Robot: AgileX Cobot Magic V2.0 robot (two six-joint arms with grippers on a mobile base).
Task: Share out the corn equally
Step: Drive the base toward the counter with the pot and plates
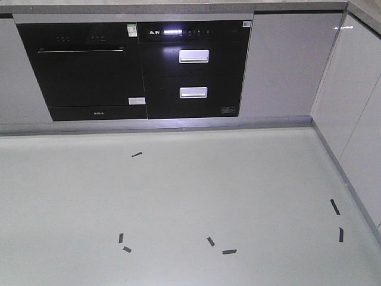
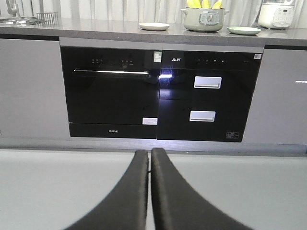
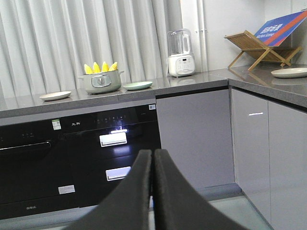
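Yellow corn stands tips-up in a grey-green pot on the grey countertop; the left wrist view shows the corn and the pot too. A white plate lies left of the pot and a pale green plate right of it. Both also show in the left wrist view, white plate and green plate. My left gripper and my right gripper are both shut with nothing between the fingers, high over the floor and far from the counter.
Black built-in appliances fill the cabinet front under the counter. A white blender stands right of the plates. A wooden rack and another plate sit on the side counter at right. Dark tape marks dot the floor.
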